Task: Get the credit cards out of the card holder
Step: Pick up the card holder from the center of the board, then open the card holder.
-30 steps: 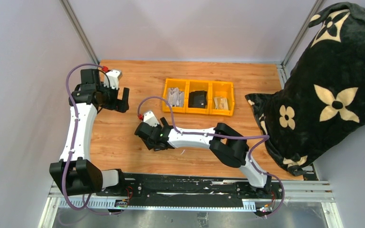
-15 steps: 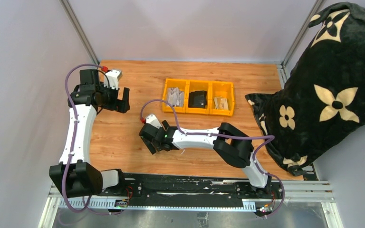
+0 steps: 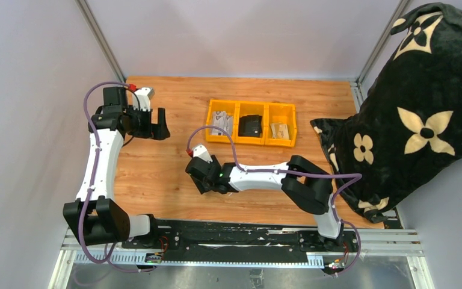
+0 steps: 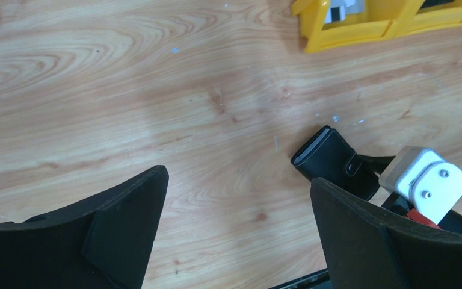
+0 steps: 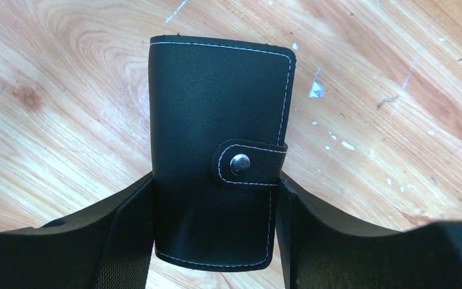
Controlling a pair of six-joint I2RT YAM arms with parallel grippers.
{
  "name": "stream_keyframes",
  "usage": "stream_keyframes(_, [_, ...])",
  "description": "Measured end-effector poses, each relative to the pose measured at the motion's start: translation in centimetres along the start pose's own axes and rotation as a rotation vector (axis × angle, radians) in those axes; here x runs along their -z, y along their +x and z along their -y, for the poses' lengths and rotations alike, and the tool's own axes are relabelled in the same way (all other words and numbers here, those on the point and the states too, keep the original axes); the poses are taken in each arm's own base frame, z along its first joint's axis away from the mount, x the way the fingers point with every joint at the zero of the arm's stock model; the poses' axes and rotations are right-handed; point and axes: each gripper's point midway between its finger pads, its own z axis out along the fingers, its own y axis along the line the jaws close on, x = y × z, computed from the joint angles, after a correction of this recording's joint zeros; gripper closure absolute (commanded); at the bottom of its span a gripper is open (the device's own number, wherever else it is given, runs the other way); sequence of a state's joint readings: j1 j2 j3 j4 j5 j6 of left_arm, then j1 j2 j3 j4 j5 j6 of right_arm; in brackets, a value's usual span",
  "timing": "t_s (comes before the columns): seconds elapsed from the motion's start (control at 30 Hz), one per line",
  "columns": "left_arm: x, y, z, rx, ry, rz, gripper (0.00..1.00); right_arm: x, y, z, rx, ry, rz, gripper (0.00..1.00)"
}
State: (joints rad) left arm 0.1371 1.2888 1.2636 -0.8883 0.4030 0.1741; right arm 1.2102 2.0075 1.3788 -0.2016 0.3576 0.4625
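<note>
Card holder (image 5: 216, 102) pinched in R gripper (image 5: 215, 198), snap closed

Yellow bins (image 3: 251, 142) far side of wooden table (image 3: 156, 174); chunky black item (image 3: 252, 125) middle bin; flowered black blanket (image 3: 421, 108) right.

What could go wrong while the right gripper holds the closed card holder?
The snap strap is fastened; pulling it may tug the card holder loose, because the right gripper pinches only its side edges. The open left gripper is apart from it, so nothing steadies it.
</note>
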Motion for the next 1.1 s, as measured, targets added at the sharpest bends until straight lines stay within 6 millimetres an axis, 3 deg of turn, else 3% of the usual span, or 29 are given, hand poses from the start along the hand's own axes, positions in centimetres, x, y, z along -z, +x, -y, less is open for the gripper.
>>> stream_keyframes(0.17, [-0.6, -1.0, 1.3, 0.081, 0.066, 0.058, 0.00, 1.4, -1.5, 0.9, 0.016, 0.004, 0.065, 0.48])
stream_keyframes(0.33, [-0.7, -1.9, 3.9, 0.193, 0.205, 0.087, 0.00, 4.0, -6.8, 0.8, -0.002, -0.034, 0.228, 0.48])
stream_keyframes(0.57, [0.1, -2.1, 6.6, 0.283, 0.345, 0.104, 0.00, 10.4, -15.3, 0.8, -0.063, -0.122, 0.529, 0.47])
stream_keyframes(0.9, [4.4, -3.1, 10.5, 0.321, 0.509, 0.181, 0.01, 12.0, -17.4, 0.4, -0.061, -0.156, 0.611, 0.47])
stream_keyframes(1.1, [6.2, -3.1, 11.8, 0.299, 0.554, 0.216, 0.14, 12.5, -17.9, 0.1, -0.064, -0.177, 0.634, 0.47])
